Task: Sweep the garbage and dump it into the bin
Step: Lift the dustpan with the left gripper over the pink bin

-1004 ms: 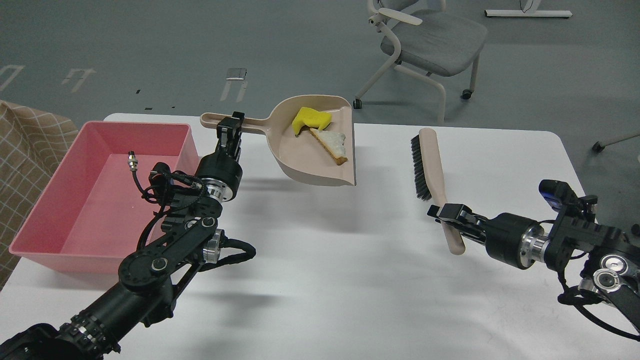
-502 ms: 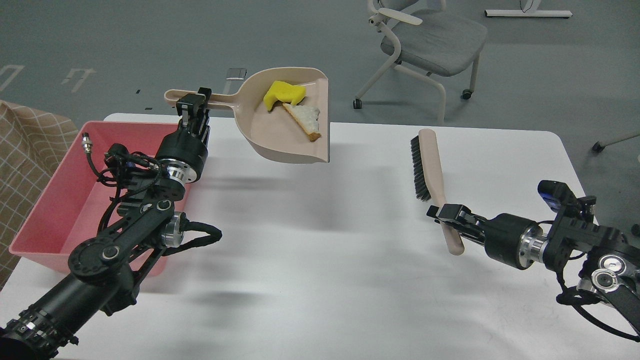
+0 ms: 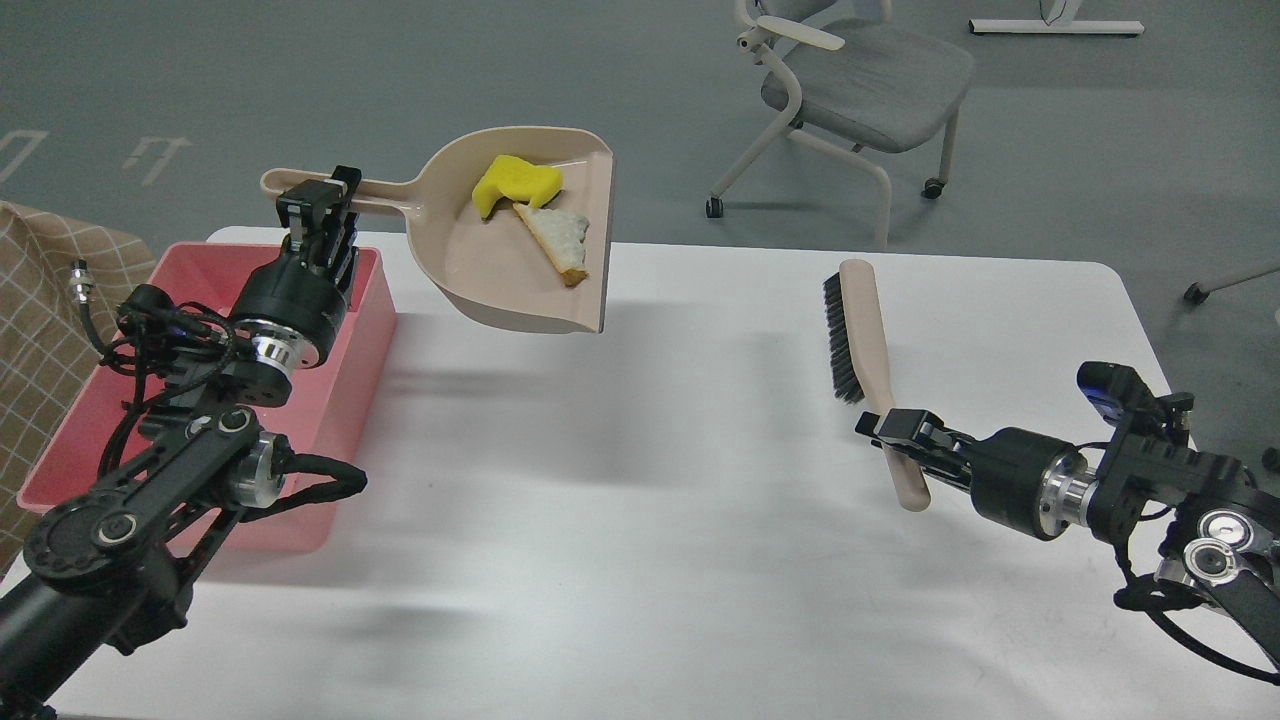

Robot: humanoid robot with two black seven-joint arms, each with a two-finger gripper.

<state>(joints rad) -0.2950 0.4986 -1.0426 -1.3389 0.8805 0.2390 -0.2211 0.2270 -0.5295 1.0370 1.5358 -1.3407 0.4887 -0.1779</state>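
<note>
Head view shows, at the far left, a pink plastic bin (image 3: 350,300) sitting on the white table (image 3: 650,500), its near and left parts hidden behind the black left arm that crosses in front of it. The left gripper (image 3: 318,205) rises above the bin's far right corner, its fingers pinched on the long handle of a beige dustpan (image 3: 500,270), which hangs in the air clear of the tabletop, just to the right of the bin and casting a soft shadow on the table below. The pan's open lip faces right, and inside it lies the garbage: a bright yellow sponge chunk (image 3: 512,182) toward the far wall, and a torn white bread slice (image 3: 558,240) with a brown crust touching the sponge and reaching down toward the lip. Well apart, over the right half of the table, a hand brush (image 3: 868,350) with black bristles and a beige back is held lengthwise, bristles turned left. The right gripper (image 3: 893,432) is clamped on the brush's handle near its near end, with the right arm coming in from the lower right corner. Beyond the table stands a grey office chair (image 3: 850,80) on the grey floor.
</note>
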